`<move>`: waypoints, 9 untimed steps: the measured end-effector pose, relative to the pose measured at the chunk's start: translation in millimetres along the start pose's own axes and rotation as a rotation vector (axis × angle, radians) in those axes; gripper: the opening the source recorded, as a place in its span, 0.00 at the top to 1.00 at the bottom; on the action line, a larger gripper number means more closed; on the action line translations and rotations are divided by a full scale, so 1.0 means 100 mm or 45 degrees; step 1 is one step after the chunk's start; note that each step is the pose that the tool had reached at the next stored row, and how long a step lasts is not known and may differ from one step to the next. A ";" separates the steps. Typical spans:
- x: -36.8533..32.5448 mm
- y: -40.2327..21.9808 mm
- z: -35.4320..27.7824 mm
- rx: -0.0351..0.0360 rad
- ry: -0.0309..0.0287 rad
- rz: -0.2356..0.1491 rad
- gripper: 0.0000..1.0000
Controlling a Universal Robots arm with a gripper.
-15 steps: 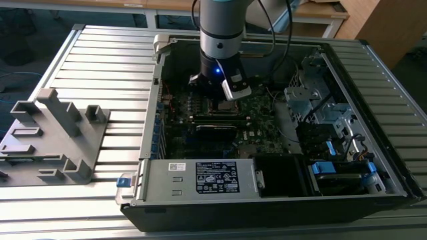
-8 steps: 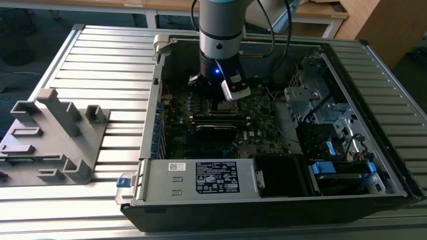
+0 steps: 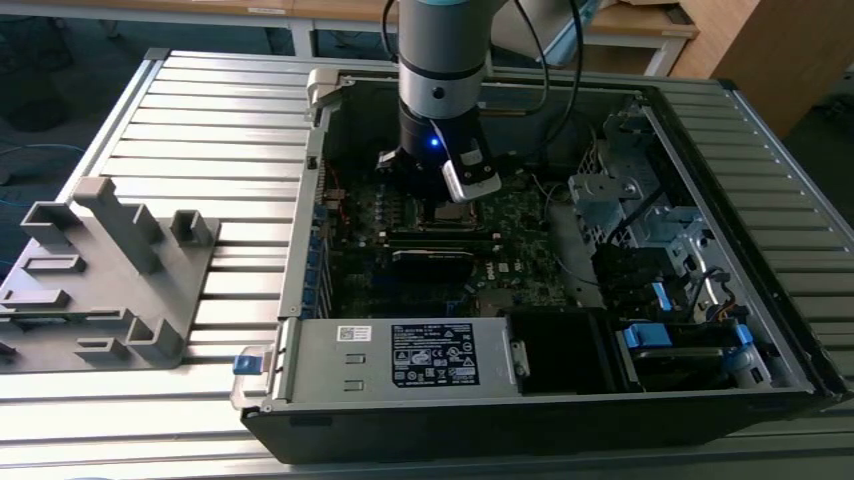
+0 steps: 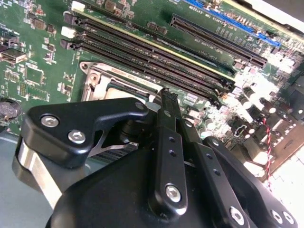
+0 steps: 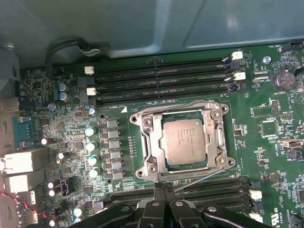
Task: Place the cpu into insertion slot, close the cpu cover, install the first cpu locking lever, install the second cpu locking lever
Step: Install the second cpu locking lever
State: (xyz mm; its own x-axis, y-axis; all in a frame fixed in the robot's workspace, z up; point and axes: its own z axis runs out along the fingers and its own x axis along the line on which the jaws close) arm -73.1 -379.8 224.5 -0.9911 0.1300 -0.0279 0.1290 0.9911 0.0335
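First wrist view is showing the cpu (image 5: 185, 141) sitting in the insertion slot (image 5: 142, 124) under the closed cpu cover (image 5: 153, 145); the gripper (image 5: 164, 191) (fingers pressed together, gripping nothing) is hovering beside it.

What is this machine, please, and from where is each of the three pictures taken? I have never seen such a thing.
It is a robot arm working inside an open computer case that lies on a slatted metal table. The exterior view comes from a camera standing off the arm. The two wrist views come from cameras riding on the arm, looking down at the green motherboard.

At the arm's end is a black gripper, its fingers together, holding nothing. It hangs just beside the insertion slot.

In the first wrist view the cpu, a grey square chip, already sits in that slot, and the cpu cover, a silver frame, lies down around it. A thin lever sticks out near the gripper. Beside the case stands a grey plastic fixture.
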 end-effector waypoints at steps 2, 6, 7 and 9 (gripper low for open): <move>0.006 0.000 0.012 -0.0005 -0.0004 0.000 0.89; 0.030 -0.005 0.047 0.0001 -0.0005 0.000 0.89; 0.038 -0.007 0.057 0.0001 -0.0004 0.000 0.89; 0.055 -0.009 0.078 0.0002 -0.0005 0.000 0.89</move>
State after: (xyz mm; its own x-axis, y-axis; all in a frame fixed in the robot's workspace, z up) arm -78.5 -379.8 216.5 -0.9911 0.1300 -0.0283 0.1290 0.9911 0.0334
